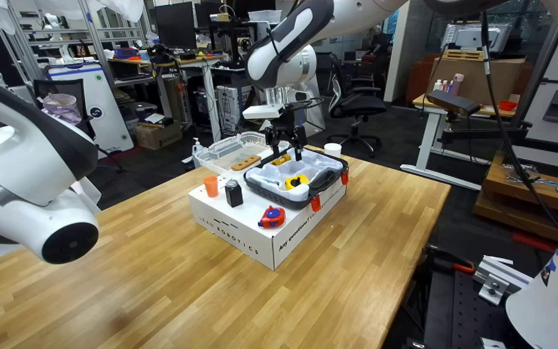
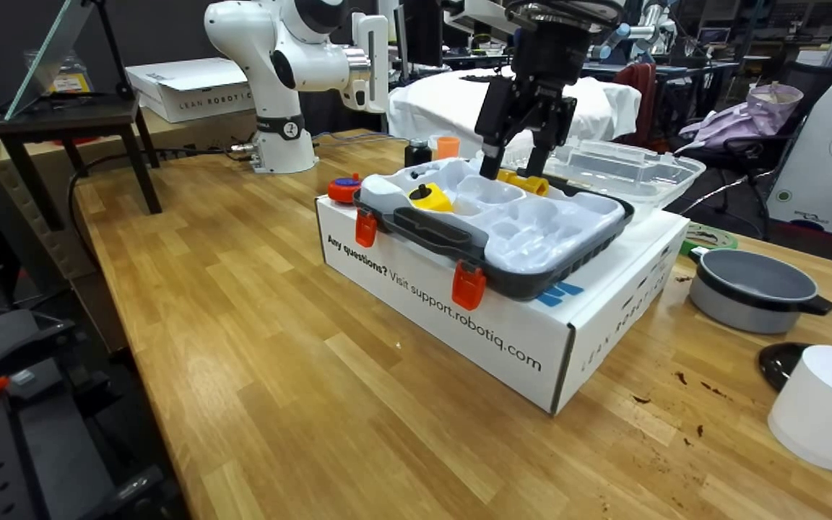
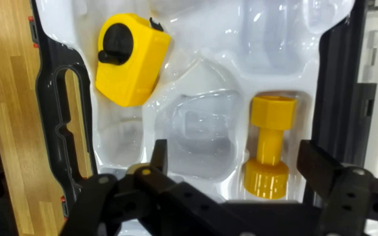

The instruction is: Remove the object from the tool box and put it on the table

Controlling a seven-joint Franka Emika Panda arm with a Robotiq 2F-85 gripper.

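Note:
The open tool box [image 1: 327, 183] has a dark rim and a pale moulded tray, and sits on a white carton. A yellow dumbbell-shaped toy [image 3: 270, 144] lies in a slot of the tray; it also shows in both exterior views [image 1: 281, 160] [image 2: 531, 183]. A yellow toy tape measure [image 3: 143, 62] with a black knob lies in another compartment, also in the exterior views [image 1: 296, 182] [image 2: 430, 197]. My gripper [image 3: 234, 155] is open and points down over the tray [image 2: 510, 172]. In the wrist view the dumbbell toy lies between the fingers, nearer the right one, apart from both.
The white carton [image 1: 230, 237] stands on the wooden table [image 1: 162, 276]. On it are a red-blue toy [image 1: 272, 217], a black bottle [image 1: 234, 194] and an orange cup [image 1: 211, 186]. A grey pot [image 2: 748, 289] and white cup [image 2: 828, 408] stand beside it. Another arm [image 2: 282, 87] stands at the table's far end.

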